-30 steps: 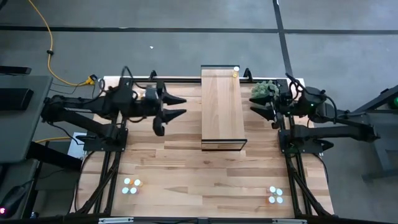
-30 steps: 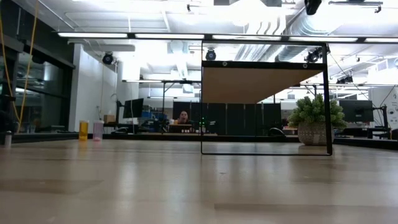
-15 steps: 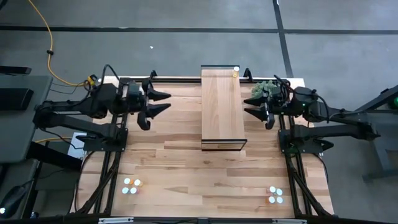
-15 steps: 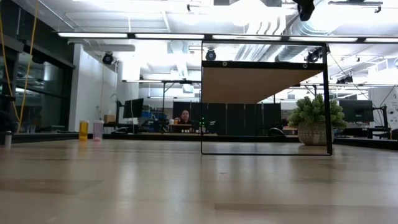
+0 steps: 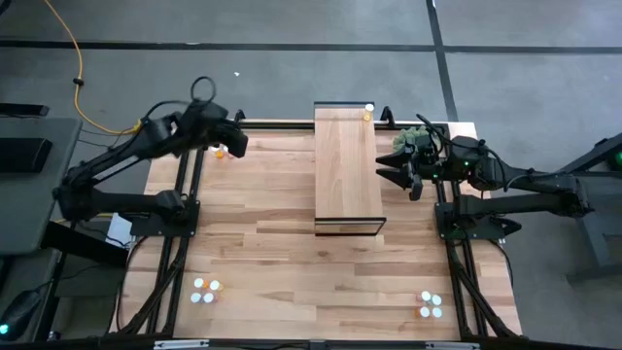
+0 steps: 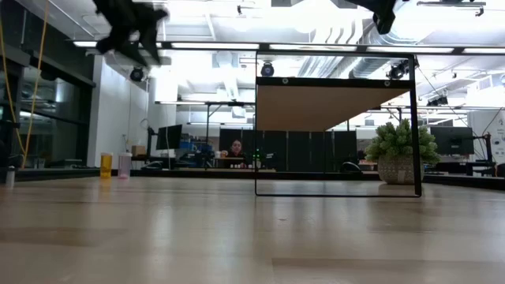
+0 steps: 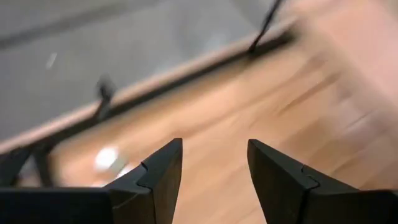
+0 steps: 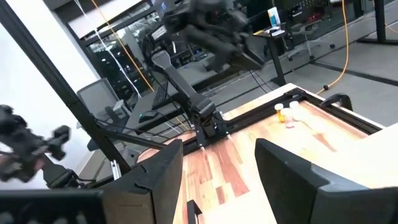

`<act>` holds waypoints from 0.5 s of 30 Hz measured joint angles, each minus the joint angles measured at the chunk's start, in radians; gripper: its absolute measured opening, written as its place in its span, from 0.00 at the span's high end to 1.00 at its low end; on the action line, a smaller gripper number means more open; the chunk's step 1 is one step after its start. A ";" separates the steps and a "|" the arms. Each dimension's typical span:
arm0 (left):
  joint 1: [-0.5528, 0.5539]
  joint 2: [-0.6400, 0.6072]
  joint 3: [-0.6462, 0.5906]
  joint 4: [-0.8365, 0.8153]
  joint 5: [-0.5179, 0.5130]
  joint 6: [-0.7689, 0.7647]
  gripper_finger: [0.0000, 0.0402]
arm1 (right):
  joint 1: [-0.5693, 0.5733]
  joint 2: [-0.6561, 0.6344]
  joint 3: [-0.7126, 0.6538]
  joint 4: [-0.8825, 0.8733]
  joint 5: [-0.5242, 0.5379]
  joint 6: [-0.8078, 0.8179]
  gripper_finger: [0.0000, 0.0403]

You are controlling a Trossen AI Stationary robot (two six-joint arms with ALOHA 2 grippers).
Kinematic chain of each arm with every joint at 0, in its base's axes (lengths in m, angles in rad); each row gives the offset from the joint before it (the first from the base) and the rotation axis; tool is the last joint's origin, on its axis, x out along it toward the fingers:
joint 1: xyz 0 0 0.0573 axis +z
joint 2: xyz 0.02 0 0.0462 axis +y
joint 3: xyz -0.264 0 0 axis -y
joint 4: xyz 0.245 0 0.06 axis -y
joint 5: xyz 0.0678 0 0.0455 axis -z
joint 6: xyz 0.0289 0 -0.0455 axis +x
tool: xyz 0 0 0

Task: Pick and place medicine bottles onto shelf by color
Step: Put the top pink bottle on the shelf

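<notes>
High view: left gripper [image 5: 236, 143] swung back to upper left, fingers spread and empty, near bottles [image 5: 220, 152] there; right gripper [image 5: 389, 170] spread beside shelf [image 5: 346, 170], one bottle [image 5: 368, 114] shelved.

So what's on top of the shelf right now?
One yellow bottle stands at the far right corner of the shelf; the rest of its top is bare. Anything directly beneath the board is hidden from above.

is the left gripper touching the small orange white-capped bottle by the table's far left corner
Apart. The left wrist view shows the left gripper open with only bare tabletop between its fingers; the small orange white-capped bottle is not between them.
</notes>
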 joint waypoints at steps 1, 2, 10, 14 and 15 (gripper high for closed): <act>0.037 0.035 0.000 -0.034 0.017 0.033 0.58 | 0.000 0.004 0.000 -0.002 0.000 0.000 0.52; 0.065 0.071 -0.003 -0.061 0.022 0.064 0.57 | 0.000 0.008 0.000 -0.002 0.000 0.000 0.52; 0.151 0.257 -0.005 -0.098 0.052 0.136 0.49 | 0.000 0.023 0.000 -0.002 0.000 0.000 0.52; 0.152 0.294 -0.005 -0.088 0.051 0.140 0.44 | 0.000 0.021 0.000 -0.001 -0.004 0.000 0.52; 0.155 0.300 -0.005 -0.088 0.051 0.140 0.42 | 0.000 0.021 0.000 -0.003 -0.005 0.000 0.52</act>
